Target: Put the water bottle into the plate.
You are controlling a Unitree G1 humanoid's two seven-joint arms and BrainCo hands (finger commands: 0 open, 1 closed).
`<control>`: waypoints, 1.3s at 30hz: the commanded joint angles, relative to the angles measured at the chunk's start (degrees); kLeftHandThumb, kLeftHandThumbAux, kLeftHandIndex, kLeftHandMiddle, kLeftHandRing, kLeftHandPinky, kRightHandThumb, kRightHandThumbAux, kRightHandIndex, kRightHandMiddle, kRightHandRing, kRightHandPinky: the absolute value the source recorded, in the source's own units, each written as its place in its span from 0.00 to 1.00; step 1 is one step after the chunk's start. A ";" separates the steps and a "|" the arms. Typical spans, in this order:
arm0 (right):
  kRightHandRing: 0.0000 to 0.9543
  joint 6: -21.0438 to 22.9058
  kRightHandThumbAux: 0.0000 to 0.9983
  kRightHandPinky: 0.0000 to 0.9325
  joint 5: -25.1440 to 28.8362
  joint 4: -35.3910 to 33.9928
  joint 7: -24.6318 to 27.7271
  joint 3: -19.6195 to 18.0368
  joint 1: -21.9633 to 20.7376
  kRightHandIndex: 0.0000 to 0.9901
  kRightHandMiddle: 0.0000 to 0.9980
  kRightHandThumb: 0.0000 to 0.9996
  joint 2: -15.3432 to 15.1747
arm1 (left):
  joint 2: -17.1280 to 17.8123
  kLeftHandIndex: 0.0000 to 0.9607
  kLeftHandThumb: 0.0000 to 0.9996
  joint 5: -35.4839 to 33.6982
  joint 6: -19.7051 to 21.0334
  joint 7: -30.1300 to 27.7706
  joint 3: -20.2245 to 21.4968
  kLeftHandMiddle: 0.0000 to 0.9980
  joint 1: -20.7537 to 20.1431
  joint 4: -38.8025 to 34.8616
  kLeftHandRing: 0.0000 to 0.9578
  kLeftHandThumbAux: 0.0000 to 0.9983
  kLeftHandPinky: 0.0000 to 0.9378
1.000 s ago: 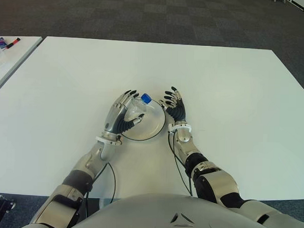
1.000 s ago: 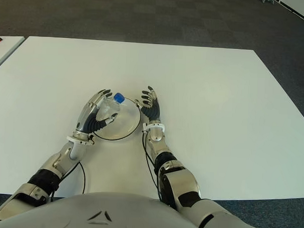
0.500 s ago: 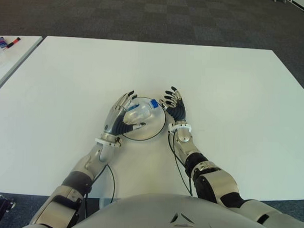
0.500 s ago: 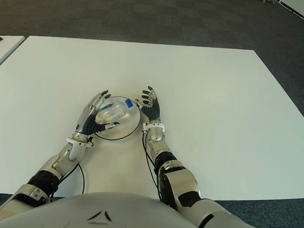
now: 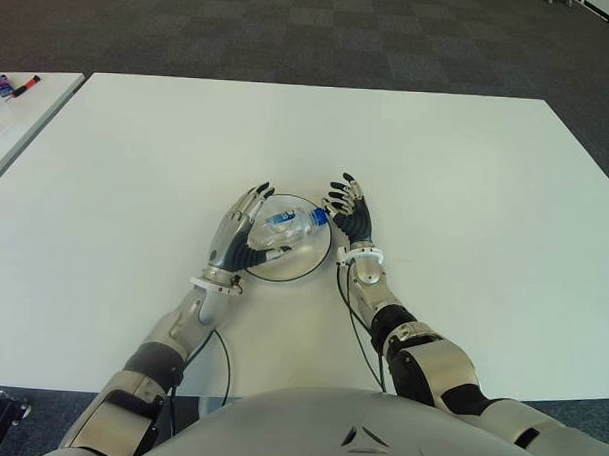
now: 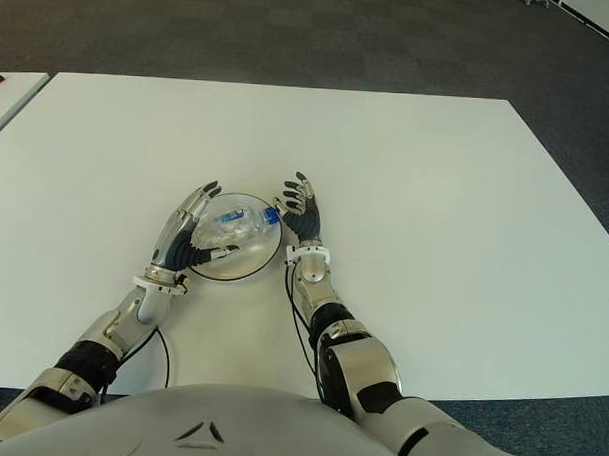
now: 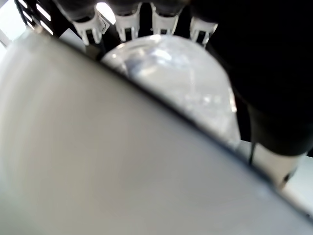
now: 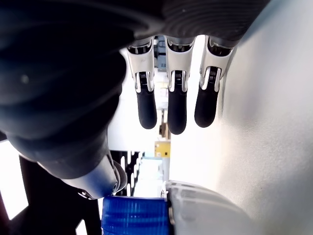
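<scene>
The clear water bottle (image 5: 288, 223) lies on its side in the round plate (image 5: 301, 260), its blue cap (image 5: 319, 216) pointing at my right hand. My left hand (image 5: 242, 236) stands against the plate's left side, fingers spread and arched beside the bottle without gripping it. In the left wrist view the bottle (image 7: 186, 83) shows just under those fingers. At the plate's right edge my right hand (image 5: 350, 212) is open, palm toward the cap. The right wrist view has the cap (image 8: 134, 215) close to the palm, with the fingers (image 8: 168, 105) straight.
The plate sits near the middle of a wide white table (image 5: 466, 184). A second white table (image 5: 29, 103) with markers (image 5: 19, 86) stands at the far left. Dark carpet lies beyond the far edge. Thin cables (image 5: 356, 330) run by my wrists.
The bottle was upright in my left hand a second ago. It has tipped over to the right and now lies flat in the plate, and the left fingers have let go. The right hand has not moved.
</scene>
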 commanded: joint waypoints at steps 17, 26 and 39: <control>0.28 3.94 0.85 0.30 0.52 3.85 -0.77 -0.75 -0.93 0.09 0.25 0.28 8.69 | 1.09 0.01 0.00 0.89 0.13 0.25 -0.25 0.06 0.48 1.48 0.05 0.74 0.05; 0.28 3.84 0.85 0.31 0.52 3.68 -0.77 -0.60 -0.75 0.09 0.25 0.27 8.64 | 1.10 0.02 0.00 0.70 0.22 -0.01 -0.17 0.07 0.59 1.31 0.05 0.73 0.05; 0.28 4.49 0.84 0.31 0.78 3.59 0.29 -0.68 -0.80 0.09 0.26 0.29 8.24 | 1.79 0.04 0.00 -2.79 1.08 -2.36 2.57 0.08 0.40 -1.75 0.06 0.72 0.07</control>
